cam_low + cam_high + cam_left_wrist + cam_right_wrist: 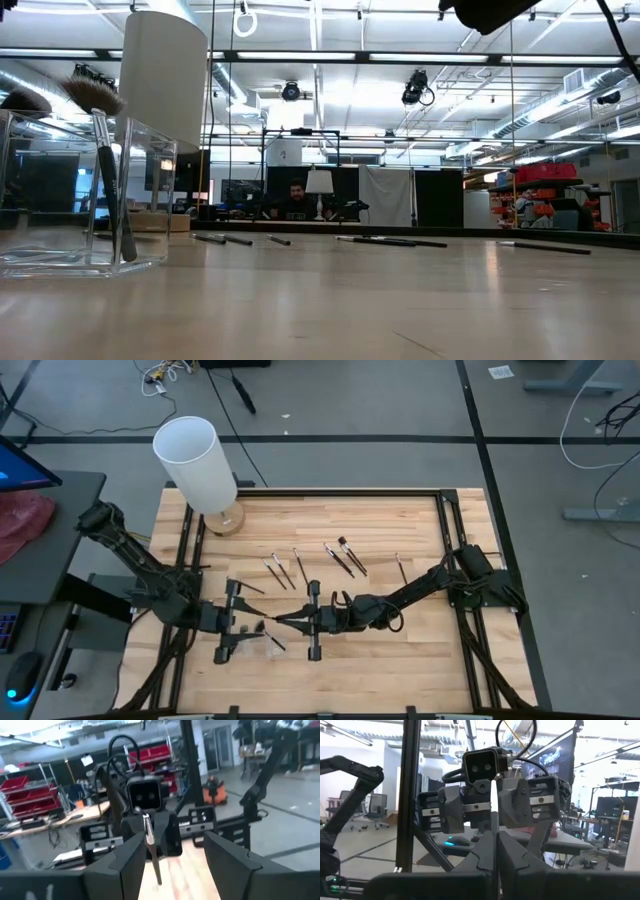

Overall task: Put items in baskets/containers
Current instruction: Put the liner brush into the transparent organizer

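Observation:
My right gripper [290,620] is shut on a slender dark brush [153,852] with a silver section, held above the table's near middle. My left gripper [175,839] faces it from the left, open; its two fingers stand on either side of the brush's silver free end without touching it. A clear tray [85,205] stands just below the grippers, near the left gripper [255,626]. Two tufted brushes [108,170] stand in the tray, leaning on its wall. Several more brushes [345,558] lie flat on the wood farther back. My right gripper pinches the brush between its two shut fingers [161,834], on the dark handle. The fingers come about level from the table's right. The silver end sticks out past the fingertips toward my left gripper, slanting up, clear of the table.
A tall white cylinder [195,458] on a round wooden base stands at the far left corner. Black rails [445,530] run along the table's left and right sides. Bare wood lies at the near right [400,660].

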Available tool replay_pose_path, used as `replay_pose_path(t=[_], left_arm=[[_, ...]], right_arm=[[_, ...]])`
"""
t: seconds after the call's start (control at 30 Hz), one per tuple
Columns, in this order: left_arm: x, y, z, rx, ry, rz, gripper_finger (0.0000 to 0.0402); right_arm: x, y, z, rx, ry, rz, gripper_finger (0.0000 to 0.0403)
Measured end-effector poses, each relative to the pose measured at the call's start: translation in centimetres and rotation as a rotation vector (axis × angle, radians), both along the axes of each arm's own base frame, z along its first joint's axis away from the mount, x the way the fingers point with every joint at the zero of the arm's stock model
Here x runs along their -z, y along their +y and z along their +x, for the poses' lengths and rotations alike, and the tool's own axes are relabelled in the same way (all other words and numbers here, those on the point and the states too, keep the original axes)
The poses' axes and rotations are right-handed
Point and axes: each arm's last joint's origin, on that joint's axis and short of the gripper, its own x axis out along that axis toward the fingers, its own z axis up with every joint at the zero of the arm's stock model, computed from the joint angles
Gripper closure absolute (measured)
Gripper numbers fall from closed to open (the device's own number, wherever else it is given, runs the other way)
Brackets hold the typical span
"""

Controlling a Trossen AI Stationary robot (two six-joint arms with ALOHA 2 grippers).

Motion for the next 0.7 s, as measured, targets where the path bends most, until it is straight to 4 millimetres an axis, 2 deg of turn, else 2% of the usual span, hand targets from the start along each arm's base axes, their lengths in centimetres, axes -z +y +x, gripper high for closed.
replay_pose_path(t=[0.43,0.53,0.7], left_arm=[[0.9,-0.2,2.1,-0.029,-0.033,-0.017,0.021],[1.1,-0.3,2.2,-0.029,-0.026,-0.011,0.0235],[1.0,-0.2,2.1,-0.031,-0.031,0.003,0.0306]], right_arm=[[0.0,0.0,0.0,-0.002,0.002,0.003,0.0397],[0.0,0.0,0.0,-0.003,0.006,0.005,0.0397],[0.2,0.0,0.1,-0.007,0.02,0.012,0.0397]])
